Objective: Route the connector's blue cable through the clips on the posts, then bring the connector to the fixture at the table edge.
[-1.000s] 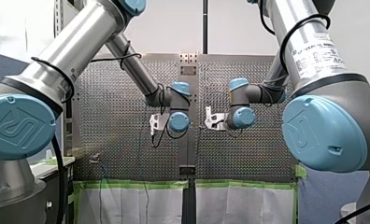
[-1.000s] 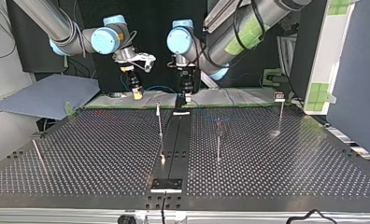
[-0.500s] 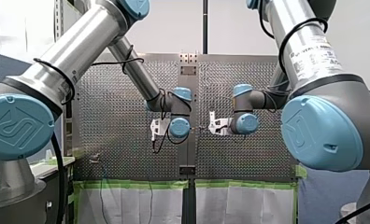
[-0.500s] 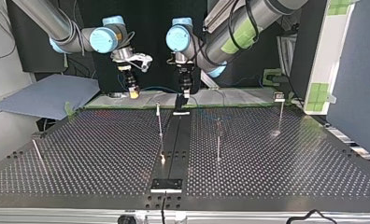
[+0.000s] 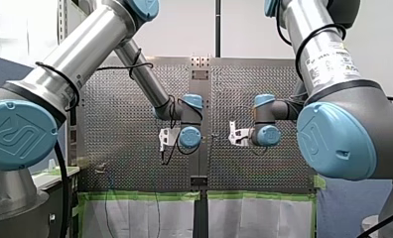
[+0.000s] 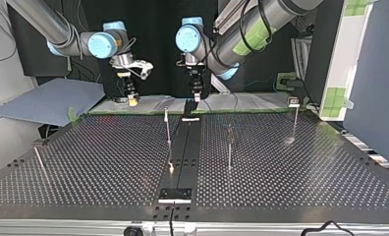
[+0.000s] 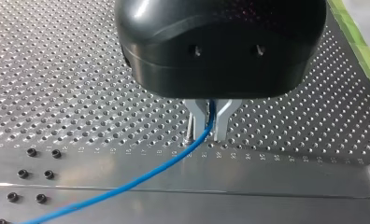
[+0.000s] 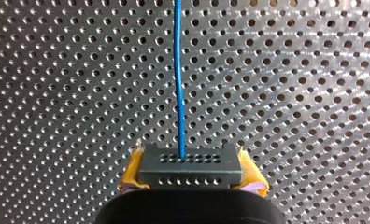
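My left arm [image 5: 80, 54] and my right arm [image 5: 316, 29] had silver tubes, grey joints and light-blue round caps, with black cables [image 5: 55, 74] looped around both. The logo cap [image 5: 18, 134] sat at 9 o'clock in the front view, and a white printed label [image 5: 333, 57] at 2 o'clock. My left gripper [image 7: 206, 135] had a glossy black housing [image 7: 220, 42] and metal fingers [image 7: 198, 114]. My right gripper [image 8: 191, 172] had yellow pads [image 8: 131, 170].

In the top view a dark flat metal strip [image 6: 184, 147] halves the silver perforated table [image 6: 99, 162]. A thin metal post [image 6: 168, 129] stands just left of the strip, a second post [image 6: 39, 161] well left, a third post [image 6: 229, 150] right, a fourth post [image 6: 295, 123] well right. My left gripper [image 6: 196, 99] hangs over the strip's far end, thin blue cable [image 7: 127, 185] between its fingers [image 7: 198, 116]. My right gripper [image 6: 132, 102], left of that end, clasps the dark rectangular connector [image 8: 190, 165].
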Tool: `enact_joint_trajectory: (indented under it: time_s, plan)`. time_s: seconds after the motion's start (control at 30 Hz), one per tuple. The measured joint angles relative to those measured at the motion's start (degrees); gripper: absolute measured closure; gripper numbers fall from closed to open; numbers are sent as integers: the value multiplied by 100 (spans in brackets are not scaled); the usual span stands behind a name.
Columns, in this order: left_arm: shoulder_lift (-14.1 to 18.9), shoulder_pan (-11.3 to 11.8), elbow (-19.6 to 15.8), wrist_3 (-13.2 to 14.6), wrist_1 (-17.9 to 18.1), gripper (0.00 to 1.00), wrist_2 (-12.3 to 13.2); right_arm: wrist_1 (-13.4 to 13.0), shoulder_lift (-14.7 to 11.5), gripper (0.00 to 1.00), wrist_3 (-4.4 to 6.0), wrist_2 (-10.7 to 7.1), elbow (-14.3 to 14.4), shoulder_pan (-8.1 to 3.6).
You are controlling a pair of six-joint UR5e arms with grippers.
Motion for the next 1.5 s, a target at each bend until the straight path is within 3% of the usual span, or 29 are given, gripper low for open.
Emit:
enact_joint_trajectory:
  time_s: [0.3, 0.53, 1.1, 1.5]
  plan:
    - [-186, -56, -4, 2, 196, 89, 14, -220, 141, 100, 39, -225, 1, -105]
    - [-309, -64, 108, -13, 444, 89, 30, -354, 182, 100, 102, -276, -1, -206]
    - [-316, -90, 205, -15, 462, 89, 255, -565, 231, 100, 180, -429, 0, -580]
    - [-321, -77, 278, 1, 437, 89, 327, -586, 247, 100, 216, -580, -42, -707]
